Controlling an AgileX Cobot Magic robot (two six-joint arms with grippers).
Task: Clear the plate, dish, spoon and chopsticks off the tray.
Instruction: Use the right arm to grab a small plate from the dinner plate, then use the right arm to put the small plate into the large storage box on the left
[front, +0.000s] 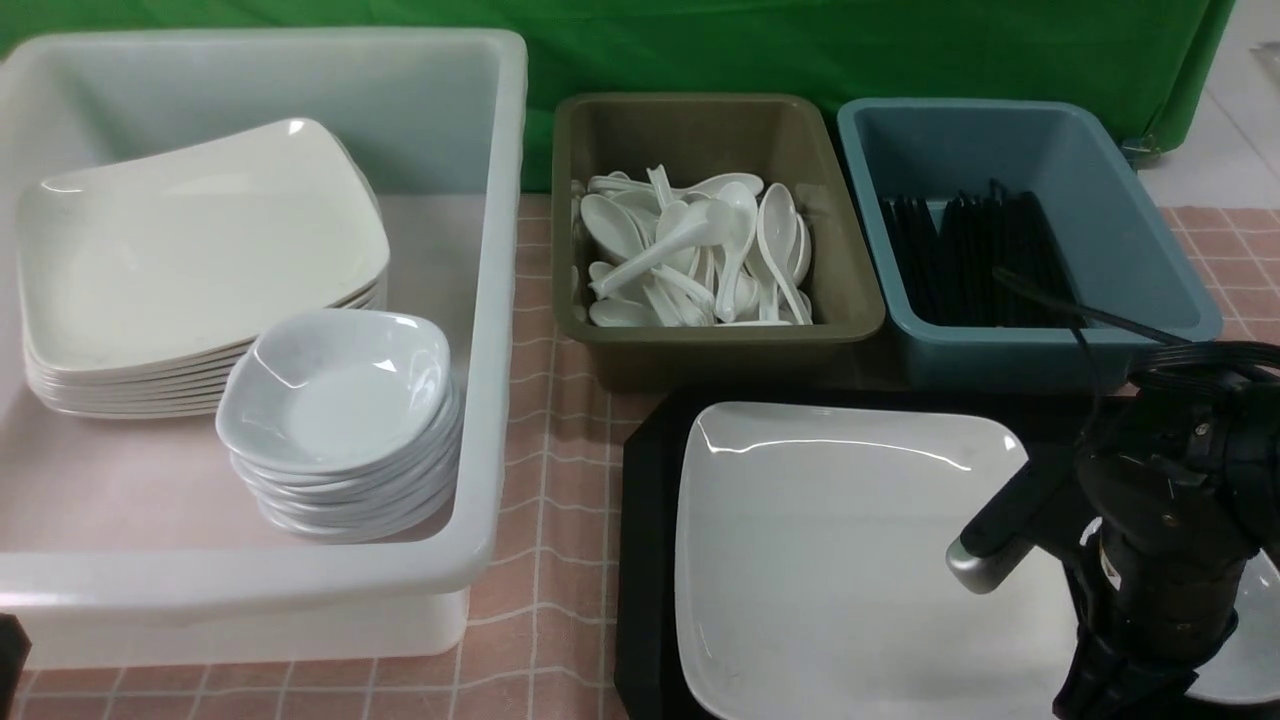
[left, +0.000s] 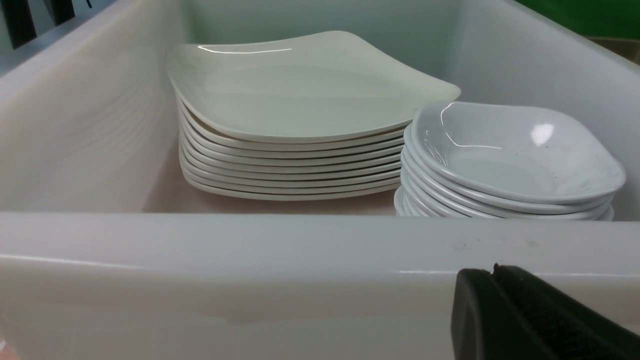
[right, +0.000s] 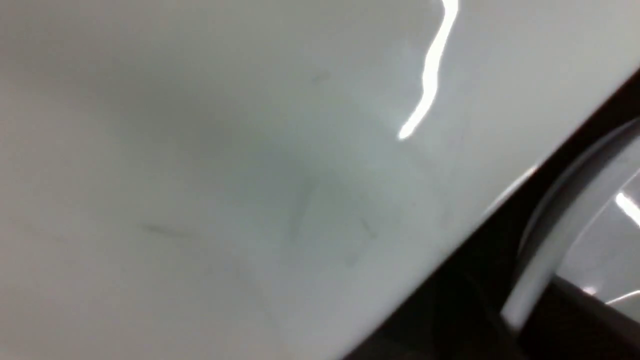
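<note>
The large white plate (front: 830, 560) lies on the black tray (front: 650, 450) at the front right. The small bluish-white dish (front: 1255, 630) sits on the tray to the plate's right, mostly hidden by my right arm. My right gripper (front: 1130, 690) is low over the dish; in the right wrist view its dark jaws (right: 510, 325) straddle and close on the dish's rim (right: 550, 240), beside the plate (right: 225, 175). My left gripper (left: 492, 272) is shut and empty, just outside the white tub's near wall. No spoon or chopsticks show on the tray.
A big white tub (front: 500, 300) on the left holds a stack of plates (front: 190, 250) and a stack of dishes (front: 335, 390). An olive tub (front: 845, 300) holds several spoons (front: 690, 250). A blue tub (front: 1150, 200) holds black chopsticks (front: 970, 260).
</note>
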